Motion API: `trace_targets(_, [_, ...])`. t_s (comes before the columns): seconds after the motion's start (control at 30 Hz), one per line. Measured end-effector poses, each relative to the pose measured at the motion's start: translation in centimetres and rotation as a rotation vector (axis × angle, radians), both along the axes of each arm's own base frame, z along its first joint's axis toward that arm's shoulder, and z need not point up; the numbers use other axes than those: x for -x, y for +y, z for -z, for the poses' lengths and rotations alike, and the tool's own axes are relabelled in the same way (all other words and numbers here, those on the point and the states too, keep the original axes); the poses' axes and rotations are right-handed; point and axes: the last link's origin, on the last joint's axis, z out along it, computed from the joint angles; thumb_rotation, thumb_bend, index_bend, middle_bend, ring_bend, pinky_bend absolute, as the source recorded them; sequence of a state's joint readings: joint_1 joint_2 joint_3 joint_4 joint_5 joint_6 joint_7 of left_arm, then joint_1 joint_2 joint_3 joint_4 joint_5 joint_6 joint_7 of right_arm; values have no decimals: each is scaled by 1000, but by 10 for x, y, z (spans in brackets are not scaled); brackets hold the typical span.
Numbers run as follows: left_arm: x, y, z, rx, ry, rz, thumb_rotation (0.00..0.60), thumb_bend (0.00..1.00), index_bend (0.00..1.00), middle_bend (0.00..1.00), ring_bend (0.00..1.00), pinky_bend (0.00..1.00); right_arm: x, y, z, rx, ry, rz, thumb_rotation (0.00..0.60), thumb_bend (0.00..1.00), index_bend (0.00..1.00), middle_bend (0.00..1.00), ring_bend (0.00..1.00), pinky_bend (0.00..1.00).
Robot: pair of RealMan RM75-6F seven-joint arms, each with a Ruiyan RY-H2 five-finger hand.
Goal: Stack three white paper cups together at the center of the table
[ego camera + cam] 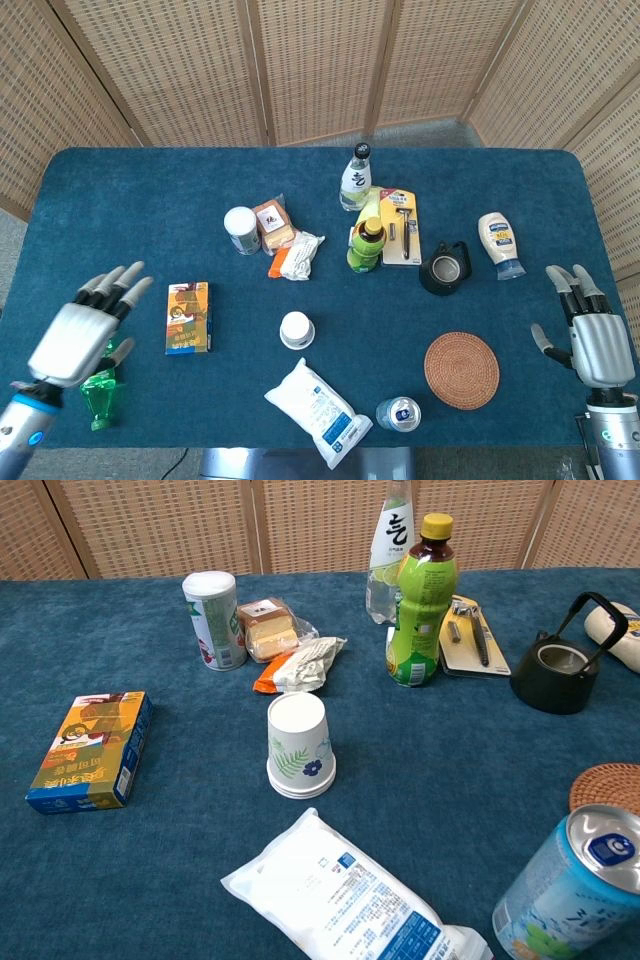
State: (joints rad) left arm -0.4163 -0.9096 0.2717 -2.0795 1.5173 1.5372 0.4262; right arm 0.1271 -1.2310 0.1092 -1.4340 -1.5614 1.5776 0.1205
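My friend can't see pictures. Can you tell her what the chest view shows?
A stack of upside-down white paper cups stands on a blue table, with no robot hand in sight. Around it lie a white packet, a snack box, bottles and a black kettle.

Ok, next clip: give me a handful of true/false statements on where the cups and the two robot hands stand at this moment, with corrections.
1. The stacked paper cups stand upside down on the table. True.
2. The left robot hand grips the cups. False: it is open at the table's left edge, above the green plastic bottle, apart from the cups.
3. The right robot hand holds nothing. True: its fingers are spread near the right edge.
4. The white packet leans on the cups. False: it lies flat nearer the front edge, apart from them.
5. The cups sit between the woven coaster and the snack box in the head view. True.
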Motion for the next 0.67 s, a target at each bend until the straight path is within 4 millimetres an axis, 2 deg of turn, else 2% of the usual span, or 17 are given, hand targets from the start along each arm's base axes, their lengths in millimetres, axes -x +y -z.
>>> trace_targets(0.2, [36,-30,-16,-84,-29,-76,600,364,0,0,0,1,0,0,-1,6,8,7,600,361,68,155,0,218])
trace_targets(0.4, [64,-47,-26,-133,-87,-134,600,365,0,0,0,0,4,-1,-5,19,21,52,600,363,67,142,0,218])
trace_targets(0.67, [79,-50,-39,-190,-94,-164,600,365,0,0,0,0,4,-1,-5,10,36,90,600,363,67,138,0,218])
